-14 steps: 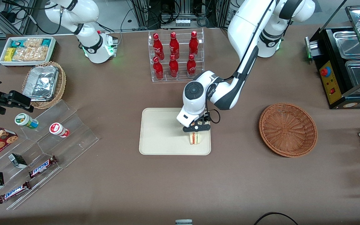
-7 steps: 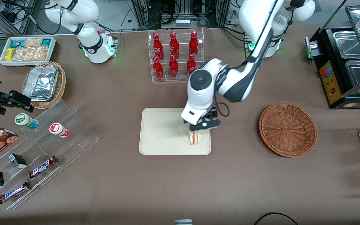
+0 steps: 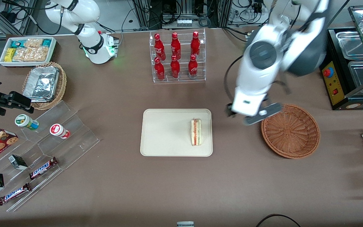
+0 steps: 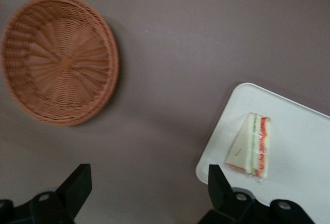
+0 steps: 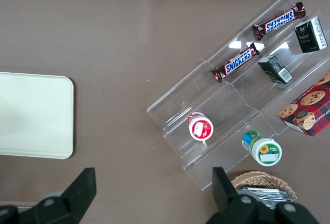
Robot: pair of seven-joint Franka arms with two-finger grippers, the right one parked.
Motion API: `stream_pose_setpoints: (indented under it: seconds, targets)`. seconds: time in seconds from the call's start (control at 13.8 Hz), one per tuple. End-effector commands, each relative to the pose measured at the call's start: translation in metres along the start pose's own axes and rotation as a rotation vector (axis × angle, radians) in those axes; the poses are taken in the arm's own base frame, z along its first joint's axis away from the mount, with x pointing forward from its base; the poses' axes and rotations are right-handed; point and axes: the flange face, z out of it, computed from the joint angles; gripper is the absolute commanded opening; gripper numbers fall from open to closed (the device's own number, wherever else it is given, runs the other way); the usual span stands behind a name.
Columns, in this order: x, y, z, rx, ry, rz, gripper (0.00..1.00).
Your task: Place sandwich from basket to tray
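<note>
The sandwich [image 3: 196, 132] is a pale bread wedge with red and green filling; it lies on the cream tray [image 3: 165, 132], near the tray edge that faces the basket. The reddish-brown wicker basket [image 3: 290, 130] sits empty toward the working arm's end of the table. My gripper [image 3: 250, 117] hangs high above the bare table between tray and basket, close to the basket's rim. The left wrist view shows the basket [image 4: 59, 59], the sandwich [image 4: 250, 146] and the tray [image 4: 304, 182], with my gripper [image 4: 149, 185] open and nothing between its black fingers [image 4: 77, 185].
A clear rack of red bottles [image 3: 176, 56] stands farther from the front camera than the tray. A stepped acrylic shelf of snacks [image 3: 43, 148], a tan basket with a foil container [image 3: 44, 85] and a white snack bin [image 3: 28, 50] lie toward the parked arm's end. A black appliance [image 3: 351, 63] stands near the basket.
My gripper has let go of the sandwich, risen off the tray and swung toward the basket. The sandwich stays on the tray.
</note>
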Motion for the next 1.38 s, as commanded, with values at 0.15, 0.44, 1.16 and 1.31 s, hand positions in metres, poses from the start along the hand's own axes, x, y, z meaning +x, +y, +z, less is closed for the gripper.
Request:
stream_pose_setpoints:
  seconds: [0.15, 0.44, 1.16, 1.31]
  targets:
    - [0.026, -0.137, -0.054, -0.051, -0.027, 0.048, 1.00]
    - [0.053, -0.216, -0.071, -0.097, -0.032, 0.080, 1.00]
    - [0.073, -0.269, -0.077, -0.099, -0.011, 0.115, 1.00]
    - [0.070, -0.265, -0.078, -0.123, -0.029, 0.190, 1.00]
